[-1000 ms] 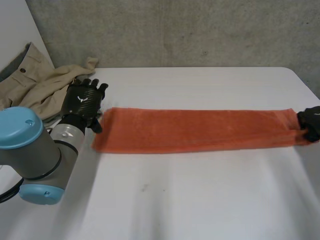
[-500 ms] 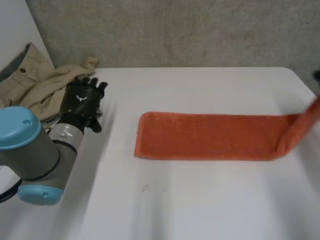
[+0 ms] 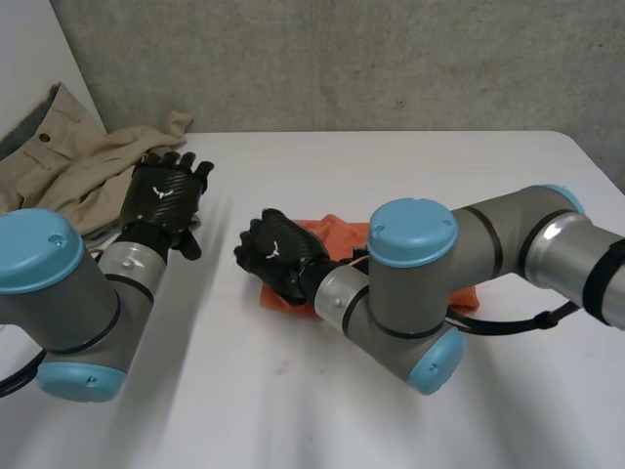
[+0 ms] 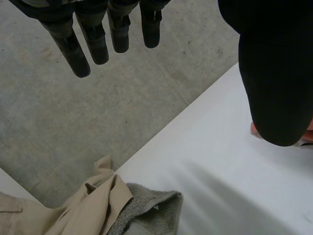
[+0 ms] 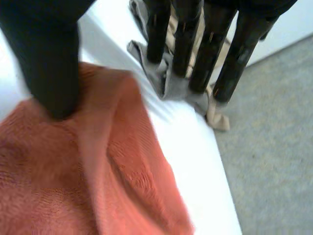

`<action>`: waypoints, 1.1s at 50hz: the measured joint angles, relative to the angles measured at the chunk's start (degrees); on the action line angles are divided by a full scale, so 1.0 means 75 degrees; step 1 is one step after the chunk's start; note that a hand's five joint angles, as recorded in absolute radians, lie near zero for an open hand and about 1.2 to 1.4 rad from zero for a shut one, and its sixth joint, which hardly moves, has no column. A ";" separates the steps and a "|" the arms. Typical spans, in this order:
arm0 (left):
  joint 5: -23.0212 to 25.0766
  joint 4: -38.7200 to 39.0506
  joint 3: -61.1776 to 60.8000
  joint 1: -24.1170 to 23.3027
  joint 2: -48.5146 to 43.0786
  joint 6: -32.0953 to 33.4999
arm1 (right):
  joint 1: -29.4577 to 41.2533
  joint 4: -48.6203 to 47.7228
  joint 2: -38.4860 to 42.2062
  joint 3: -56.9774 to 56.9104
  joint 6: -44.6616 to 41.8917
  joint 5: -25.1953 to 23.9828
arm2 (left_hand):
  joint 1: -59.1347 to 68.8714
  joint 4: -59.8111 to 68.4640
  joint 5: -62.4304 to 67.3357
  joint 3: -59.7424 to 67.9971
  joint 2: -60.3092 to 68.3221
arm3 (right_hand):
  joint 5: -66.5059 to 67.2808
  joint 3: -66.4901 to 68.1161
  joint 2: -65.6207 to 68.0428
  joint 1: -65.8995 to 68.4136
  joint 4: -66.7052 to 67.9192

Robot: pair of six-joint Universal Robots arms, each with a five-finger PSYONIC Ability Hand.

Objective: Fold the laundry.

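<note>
The orange towel (image 3: 337,233) lies doubled over in the middle of the white table (image 3: 293,410), mostly hidden under my right arm. My right hand (image 3: 278,252) hovers over the towel's left end, fingers partly curled, holding nothing. In the right wrist view the thumb (image 5: 49,63) rests at the rumpled towel (image 5: 122,171) while the fingers point past its edge. My left hand (image 3: 166,195) hangs open to the left of the towel, apart from it. Its straight fingers (image 4: 98,34) hold nothing.
A pile of beige clothes (image 3: 78,166) lies at the table's far left corner, just beyond my left hand. A grey cloth (image 4: 146,210) sits tucked against the beige garment (image 4: 93,205). The table's far edge meets a concrete wall.
My right arm swept from the far right across to the left, carrying the towel's right end over its left end, and its hand opened. The towel now lies much shorter. My left hand stayed put.
</note>
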 measured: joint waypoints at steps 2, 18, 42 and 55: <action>0.0001 0.0002 0.0040 -0.0029 -0.0033 0.0008 | 0.0007 0.0078 -0.0066 -0.0030 0.0232 0.0394 | 0.0000 0.0000 0.0000 0.0000 -0.0001 | -0.1596 -0.1551 -0.1472 -0.0813 -0.1739; 0.0062 -0.0089 0.1117 -0.1199 -0.0357 -0.0103 | -0.2054 0.0579 -0.2180 0.2282 0.2984 0.1399 | -0.0001 0.0000 0.0000 0.0000 -0.0001 | -0.1984 -0.2059 -0.1867 -0.0934 -0.2149; 0.0592 -0.2038 0.4376 -0.2545 -0.3390 -0.0213 | -0.3250 -0.0328 -0.2401 0.4312 0.2852 0.1228 | 0.0000 0.0000 0.0001 0.0000 0.0000 | -0.1372 -0.1231 -0.1132 -0.0379 -0.1481; -0.0019 -0.1951 0.4841 -0.1857 -0.3757 0.0659 | -0.3254 -0.0321 -0.2393 0.4314 0.2847 0.1228 | 0.0000 0.0001 0.0002 0.0001 0.0000 | -0.1194 -0.1058 -0.0989 -0.0237 -0.1314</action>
